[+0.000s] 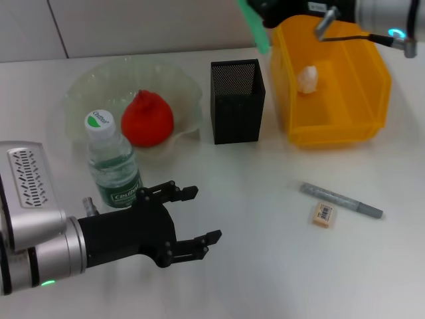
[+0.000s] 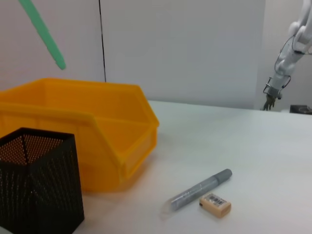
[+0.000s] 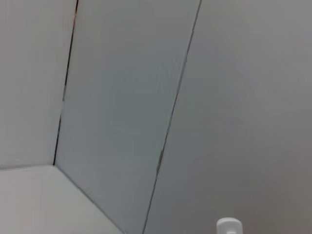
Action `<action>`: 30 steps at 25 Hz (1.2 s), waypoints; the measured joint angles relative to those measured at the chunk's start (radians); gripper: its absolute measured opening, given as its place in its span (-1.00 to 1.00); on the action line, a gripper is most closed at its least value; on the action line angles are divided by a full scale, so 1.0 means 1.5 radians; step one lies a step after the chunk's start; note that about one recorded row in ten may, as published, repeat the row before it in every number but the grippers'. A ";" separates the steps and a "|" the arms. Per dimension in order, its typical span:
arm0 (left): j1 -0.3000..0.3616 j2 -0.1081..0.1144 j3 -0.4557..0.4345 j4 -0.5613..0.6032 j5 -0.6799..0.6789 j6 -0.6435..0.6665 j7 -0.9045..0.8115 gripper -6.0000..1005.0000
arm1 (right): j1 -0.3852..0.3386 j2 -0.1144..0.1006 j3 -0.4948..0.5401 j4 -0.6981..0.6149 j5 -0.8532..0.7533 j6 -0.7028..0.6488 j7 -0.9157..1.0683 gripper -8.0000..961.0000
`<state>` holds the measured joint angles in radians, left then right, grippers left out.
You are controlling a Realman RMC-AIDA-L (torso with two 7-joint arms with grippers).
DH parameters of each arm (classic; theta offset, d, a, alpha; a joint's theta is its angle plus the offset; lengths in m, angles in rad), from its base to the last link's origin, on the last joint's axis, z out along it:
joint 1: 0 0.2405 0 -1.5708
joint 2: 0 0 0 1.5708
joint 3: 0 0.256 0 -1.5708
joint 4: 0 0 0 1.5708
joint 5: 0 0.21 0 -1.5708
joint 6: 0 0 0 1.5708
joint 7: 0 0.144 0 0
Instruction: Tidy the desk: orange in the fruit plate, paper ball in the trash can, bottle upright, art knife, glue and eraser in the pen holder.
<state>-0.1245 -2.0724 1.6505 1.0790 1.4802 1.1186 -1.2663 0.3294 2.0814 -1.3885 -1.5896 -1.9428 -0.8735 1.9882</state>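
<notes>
My right gripper (image 1: 267, 8) is at the far top edge, shut on a slim green stick (image 1: 255, 26) that hangs in the air between the black mesh pen holder (image 1: 237, 100) and the yellow trash can (image 1: 332, 83). The stick also shows in the left wrist view (image 2: 45, 33). The paper ball (image 1: 307, 78) lies in the trash can. The orange (image 1: 147, 118) sits in the fruit plate (image 1: 86, 90). The bottle (image 1: 113, 163) stands upright. My left gripper (image 1: 207, 212) is open and empty, just right of the bottle. A grey pen-shaped stick (image 1: 340, 200) and the eraser (image 1: 323, 214) lie on the desk.
The white desk (image 1: 252, 266) spreads between my left gripper and the eraser. In the left wrist view the pen holder (image 2: 36, 185), the trash can (image 2: 87, 141), the grey stick (image 2: 200, 187) and the eraser (image 2: 215, 204) show. The right wrist view shows mostly wall.
</notes>
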 joint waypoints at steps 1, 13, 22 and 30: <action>0.000 0.000 0.000 0.000 0.000 0.000 0.000 0.60 | 0.000 0.000 0.000 0.000 0.000 0.000 0.000 -0.89; 0.000 0.001 0.000 -0.017 -0.034 0.016 0.031 0.60 | 0.045 -0.002 0.266 0.204 0.184 -0.244 -0.182 -0.88; -0.003 0.000 0.002 -0.019 -0.034 0.016 0.031 0.60 | 0.097 -0.019 0.323 0.307 0.183 -0.299 -0.232 -0.88; -0.016 0.000 0.002 -0.032 -0.034 0.016 0.025 0.60 | 0.134 -0.035 0.326 0.373 0.185 -0.295 -0.262 -0.88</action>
<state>-0.1478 -2.0725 1.6536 1.0306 1.4295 1.1429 -1.2293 0.5305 2.0289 -0.9000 -1.0305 -1.6648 -1.3163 1.5952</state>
